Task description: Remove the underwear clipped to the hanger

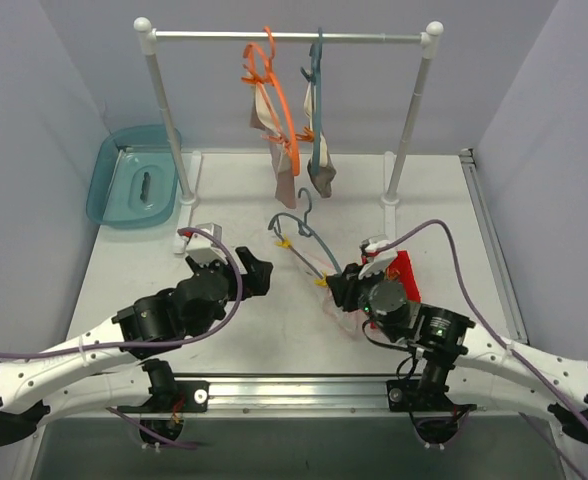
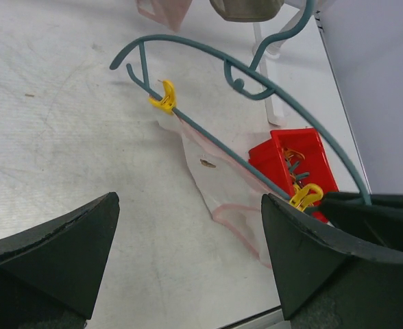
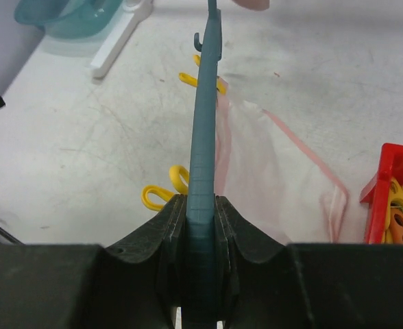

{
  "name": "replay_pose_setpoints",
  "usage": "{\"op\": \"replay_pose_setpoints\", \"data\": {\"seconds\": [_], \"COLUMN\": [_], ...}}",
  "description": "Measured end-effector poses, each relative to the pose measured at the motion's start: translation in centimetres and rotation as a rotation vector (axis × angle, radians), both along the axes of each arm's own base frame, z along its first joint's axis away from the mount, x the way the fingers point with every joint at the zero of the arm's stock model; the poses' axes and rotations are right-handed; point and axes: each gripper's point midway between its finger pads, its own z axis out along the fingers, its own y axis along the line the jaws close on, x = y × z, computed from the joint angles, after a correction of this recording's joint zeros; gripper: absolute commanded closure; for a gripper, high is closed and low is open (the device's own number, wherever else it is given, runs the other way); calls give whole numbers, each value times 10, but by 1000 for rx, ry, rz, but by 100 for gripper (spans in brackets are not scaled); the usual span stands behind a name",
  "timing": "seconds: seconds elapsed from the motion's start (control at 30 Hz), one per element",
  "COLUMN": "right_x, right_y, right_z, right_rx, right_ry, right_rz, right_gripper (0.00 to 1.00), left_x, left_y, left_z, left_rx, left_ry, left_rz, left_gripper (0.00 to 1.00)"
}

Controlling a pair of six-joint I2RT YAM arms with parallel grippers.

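Underwear, the limp white cloth pair with pink trim: where do you have it?

— Hanging above the white table, pinned by two yellow plastic clips to the lower bar of a grey-teal hanger held up in the air. It sits between my two arms.

— And your hands?

— My right gripper is clamped tight on one end of the hanger. My left gripper hovers with its jaws spread as wide as they go, holding nothing.

— Which way to the cloth?

— Ahead of the left gripper and a little to the right. The bar's long axis runs diagonally from the far clip out in front toward the right gripper, and the second clip sits just beside that gripper's fingers. The left arm is the free one, so I judge it should work a clip or take the cloth.

— Any writing?

— None I can read, neither on the hanger nor on the red plastic bin of clips.
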Motion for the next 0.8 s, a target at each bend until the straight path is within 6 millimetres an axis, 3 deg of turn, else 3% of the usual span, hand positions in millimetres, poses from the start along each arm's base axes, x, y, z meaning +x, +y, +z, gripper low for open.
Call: {"op": "replay_pose_setpoints", "data": {"seconds": [0.1,0.27,0.4,0.5,0.8], "right_x": [-15,-43,-50,-50,-56], "right_y": [19,37,42,42,46], "right_z": [-17,-36,-45,-45,-48], "right_rx": [-84,-152,-150,-126,-114], "right_ry": [-23,-65,-76,-76,-87], "right_rz": [-6,-25,-72,-102,-120], "right_gripper": [100,100,100,100,100], "left_x": [6,23,33,38,66], "left_y": [1,16,31,32,7], "left_z": [-12,-57,-98,-118,-133], "left_rx": [21,87,115,108,-102], "left_ry": [22,97,183,228,321], "left_rz": [29,105,153,163,152], "left_gripper": [7,6,6,6,6]}}
